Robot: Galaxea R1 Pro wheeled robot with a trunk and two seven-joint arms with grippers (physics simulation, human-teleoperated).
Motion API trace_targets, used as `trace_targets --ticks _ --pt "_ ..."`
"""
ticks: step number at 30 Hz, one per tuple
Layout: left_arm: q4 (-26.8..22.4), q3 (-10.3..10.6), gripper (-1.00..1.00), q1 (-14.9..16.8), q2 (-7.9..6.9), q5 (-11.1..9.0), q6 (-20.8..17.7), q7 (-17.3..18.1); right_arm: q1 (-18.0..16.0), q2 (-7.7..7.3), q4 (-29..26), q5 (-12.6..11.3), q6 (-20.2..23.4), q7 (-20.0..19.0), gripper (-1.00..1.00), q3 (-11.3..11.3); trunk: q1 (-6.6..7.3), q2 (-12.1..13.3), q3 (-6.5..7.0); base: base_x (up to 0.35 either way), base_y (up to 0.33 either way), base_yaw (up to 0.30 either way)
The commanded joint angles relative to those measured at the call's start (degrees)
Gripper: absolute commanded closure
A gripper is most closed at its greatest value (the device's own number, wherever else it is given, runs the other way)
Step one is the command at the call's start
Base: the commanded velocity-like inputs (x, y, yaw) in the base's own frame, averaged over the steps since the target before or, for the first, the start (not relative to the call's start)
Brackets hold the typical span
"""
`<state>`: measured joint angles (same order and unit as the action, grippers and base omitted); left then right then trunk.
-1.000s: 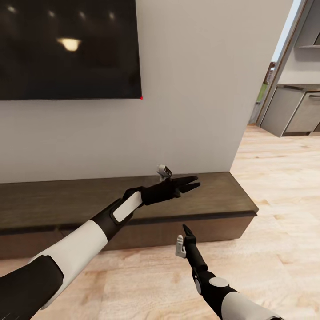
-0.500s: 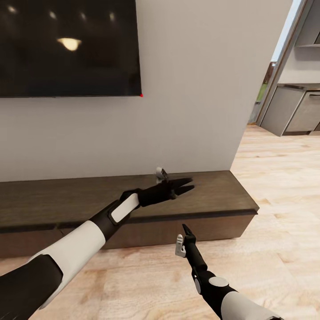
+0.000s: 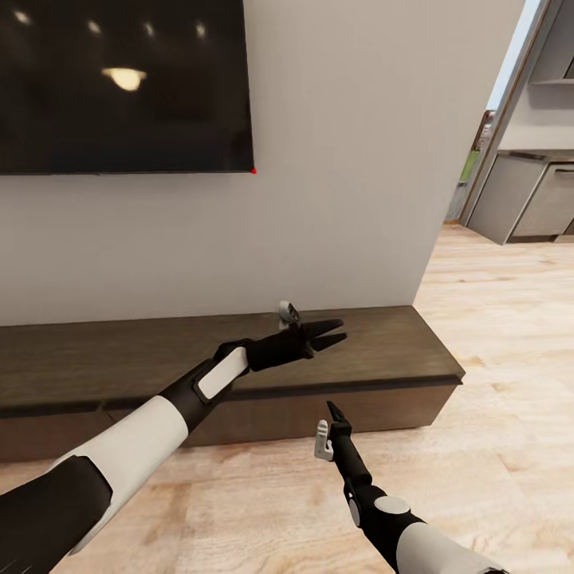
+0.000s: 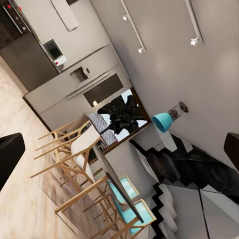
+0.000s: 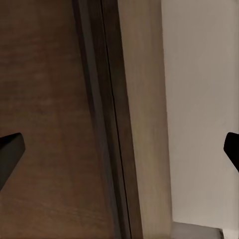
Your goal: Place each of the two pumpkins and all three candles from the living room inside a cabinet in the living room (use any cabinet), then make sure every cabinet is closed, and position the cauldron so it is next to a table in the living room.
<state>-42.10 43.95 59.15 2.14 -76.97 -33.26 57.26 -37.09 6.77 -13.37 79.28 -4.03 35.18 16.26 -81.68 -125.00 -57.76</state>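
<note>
Left fingers (image 3: pixel 328 334) parted over cabinet (image 3: pixel 383 351) — drawers closed.

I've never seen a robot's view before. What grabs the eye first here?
A big dark screen hangs on the wall at upper left. Below it a long low brown cabinet runs along the wall. The left gripper, open, reaches over its top; the right gripper points at its front.

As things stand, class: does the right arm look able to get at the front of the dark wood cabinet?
Probably yes. The right tool points at the cabinet front, with bare floor and nothing between them. The left tool hovers higher, over the cabinet's top, out of its way.
</note>
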Motion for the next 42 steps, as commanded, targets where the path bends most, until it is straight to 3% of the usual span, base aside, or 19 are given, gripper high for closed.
trace_targets --ticks 1,42 --pt "0.00 0.00 -1.00 0.00 0.03 -0.01 -0.03 -0.01 0.00 0.00 0.00 0.00 0.00 0.00 -1.00 0.00 -0.22 -0.40 -0.18 0.000 0.000 0.000" --pt "-0.60 0.08 -1.00 0.00 0.69 0.16 0.00 0.07 0.00 0.00 -2.36 0.00 0.16 1.03 -1.00 -0.09 -9.22 -16.84 -7.54 0.000 0.000 0.000"
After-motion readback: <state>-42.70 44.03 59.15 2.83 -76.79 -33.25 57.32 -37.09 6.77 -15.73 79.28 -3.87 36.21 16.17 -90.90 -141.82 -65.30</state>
